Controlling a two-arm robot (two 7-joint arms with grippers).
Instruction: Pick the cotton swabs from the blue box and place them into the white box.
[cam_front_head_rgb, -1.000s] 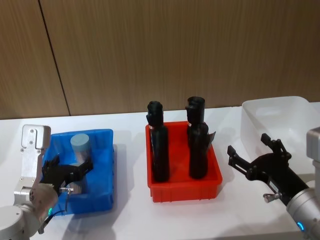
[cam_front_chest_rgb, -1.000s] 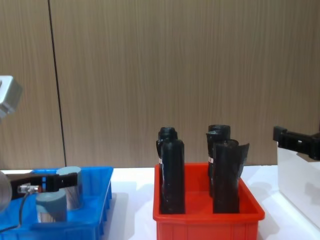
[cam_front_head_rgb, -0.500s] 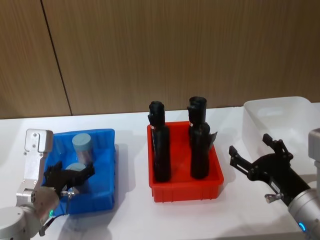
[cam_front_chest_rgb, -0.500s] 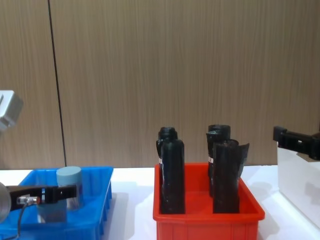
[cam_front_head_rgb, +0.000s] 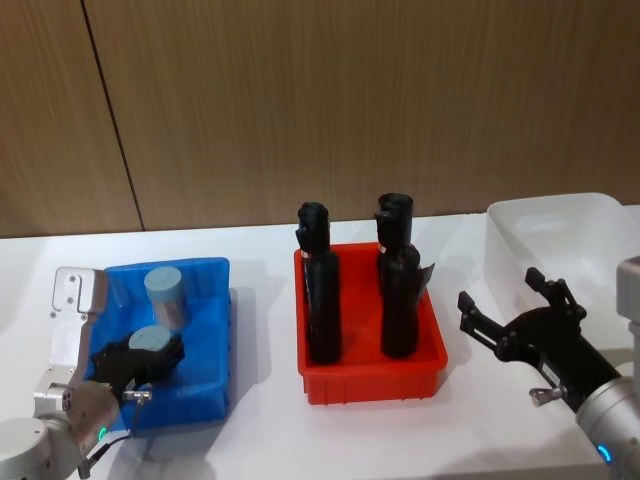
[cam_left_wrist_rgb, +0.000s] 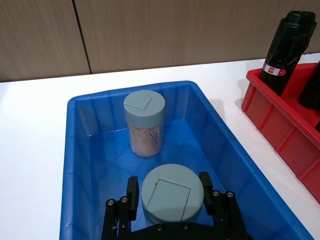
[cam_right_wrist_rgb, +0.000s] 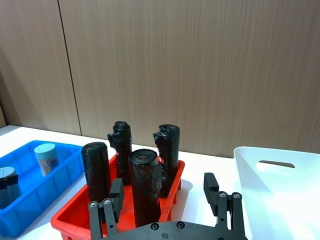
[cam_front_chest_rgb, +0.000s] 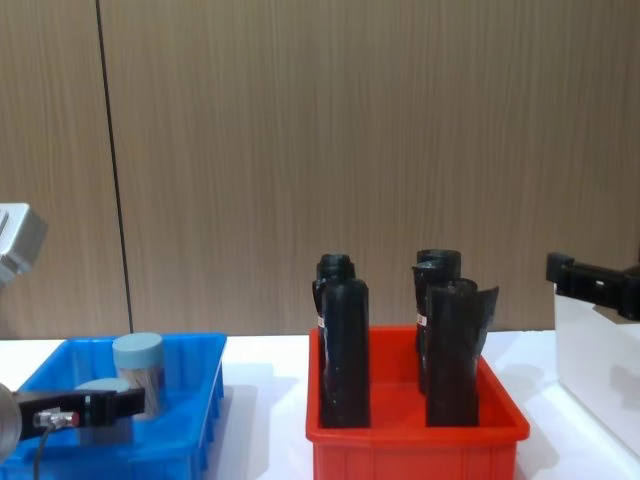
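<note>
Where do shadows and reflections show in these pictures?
Head view: a soft shadow lies on the table beside the blue box. Left wrist view: its glossy floor reflects the far cotton swabs jar. Right wrist view: the white box glows bright.

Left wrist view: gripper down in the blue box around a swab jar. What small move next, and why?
Probably shut the left gripper on the near cotton swab jar. Its jaws stand open on either side of the lid, low in the blue box, with the second jar standing clear behind. The right gripper hangs open by the white box.
</note>
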